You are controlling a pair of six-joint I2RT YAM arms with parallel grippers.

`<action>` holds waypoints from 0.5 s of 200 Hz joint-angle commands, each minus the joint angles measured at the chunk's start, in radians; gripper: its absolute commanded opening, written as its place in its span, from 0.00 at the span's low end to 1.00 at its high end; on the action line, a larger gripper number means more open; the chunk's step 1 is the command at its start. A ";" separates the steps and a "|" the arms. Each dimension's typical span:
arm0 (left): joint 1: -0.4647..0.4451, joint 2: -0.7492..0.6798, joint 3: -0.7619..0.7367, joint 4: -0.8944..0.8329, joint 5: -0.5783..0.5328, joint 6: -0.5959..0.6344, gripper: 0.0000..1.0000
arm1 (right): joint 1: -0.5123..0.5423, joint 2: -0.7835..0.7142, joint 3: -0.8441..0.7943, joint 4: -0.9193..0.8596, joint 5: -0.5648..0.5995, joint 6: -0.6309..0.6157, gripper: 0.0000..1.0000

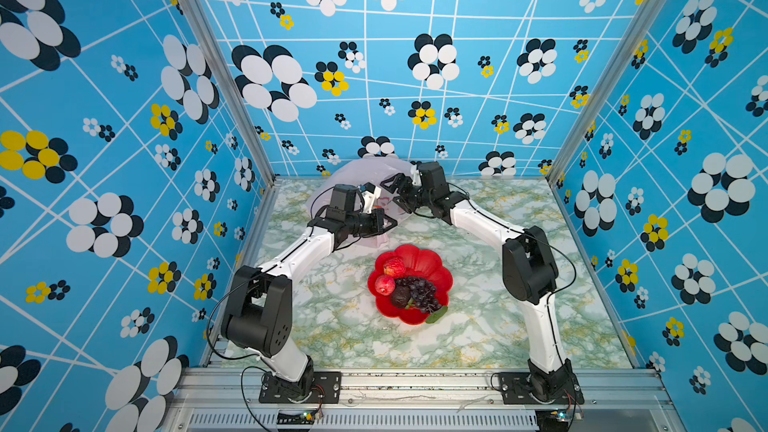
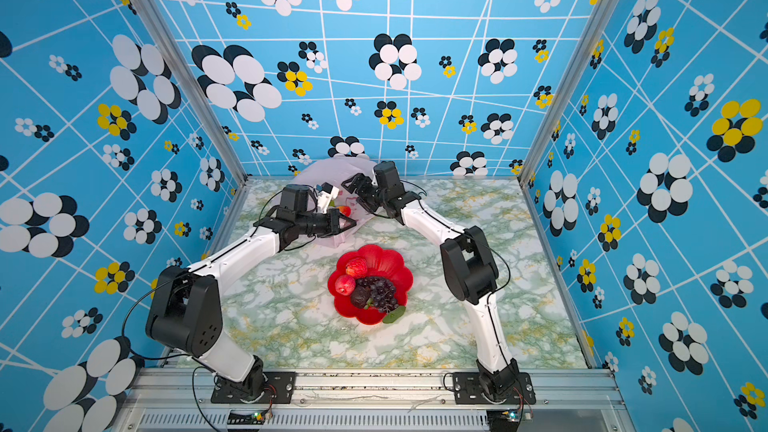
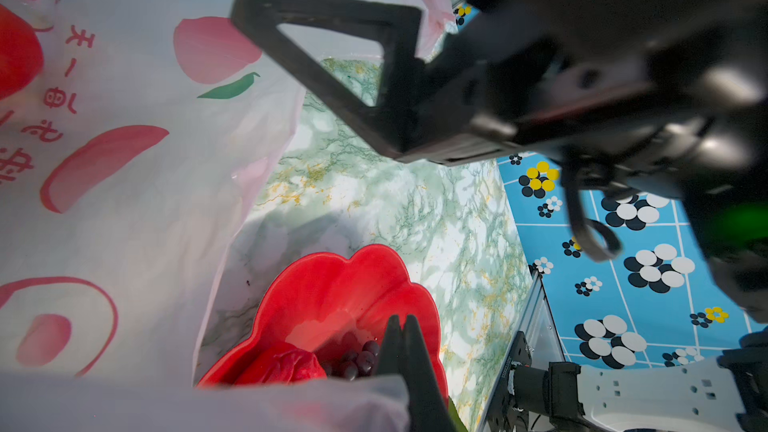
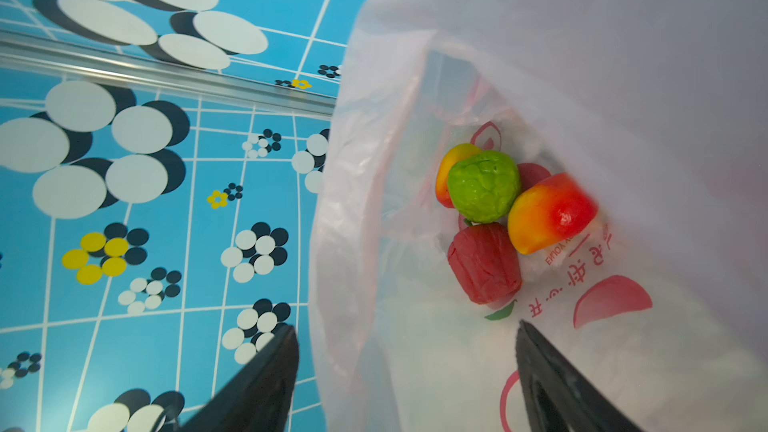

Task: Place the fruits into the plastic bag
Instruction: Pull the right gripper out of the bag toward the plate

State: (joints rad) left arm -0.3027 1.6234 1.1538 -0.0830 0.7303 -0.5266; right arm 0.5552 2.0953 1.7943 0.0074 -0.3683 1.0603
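The pale-pink plastic bag (image 1: 365, 170) (image 2: 328, 172) stands open at the back of the table. My left gripper (image 1: 390, 223) (image 3: 401, 326) is shut on the bag's front rim and holds it up. Over the mouth my right gripper (image 1: 392, 189) (image 4: 405, 351) is open and holds nothing, the bag's rim (image 4: 353, 243) running between its fingers. Inside the bag lie a bumpy green fruit (image 4: 484, 184), a mango (image 4: 548, 211), a red fruit (image 4: 484, 261) and another yellow-orange one (image 4: 453, 164). On the red plate (image 1: 432, 259) sit two red fruits (image 1: 394, 266), grapes (image 1: 422, 290) and a dark brown fruit (image 1: 401, 296).
The plate (image 2: 386, 259) lies mid-table, just in front of the bag, on a green marbled top (image 1: 498, 326). Blue flowered walls close the back and both sides. Both arms lean in toward the back centre, their grippers close together.
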 commanded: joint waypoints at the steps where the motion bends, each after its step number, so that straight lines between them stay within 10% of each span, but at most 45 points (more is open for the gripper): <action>1: -0.004 -0.007 0.014 -0.004 -0.018 0.023 0.00 | -0.006 -0.113 -0.063 -0.071 0.026 -0.141 0.83; 100: -0.008 -0.038 -0.001 0.022 -0.034 0.017 0.00 | -0.006 -0.477 -0.317 -0.380 0.186 -0.511 0.84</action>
State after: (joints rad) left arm -0.3035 1.6215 1.1538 -0.0830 0.6983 -0.5228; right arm 0.5552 1.7023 1.5135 -0.2405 -0.2398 0.6884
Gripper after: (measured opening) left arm 0.044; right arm 0.836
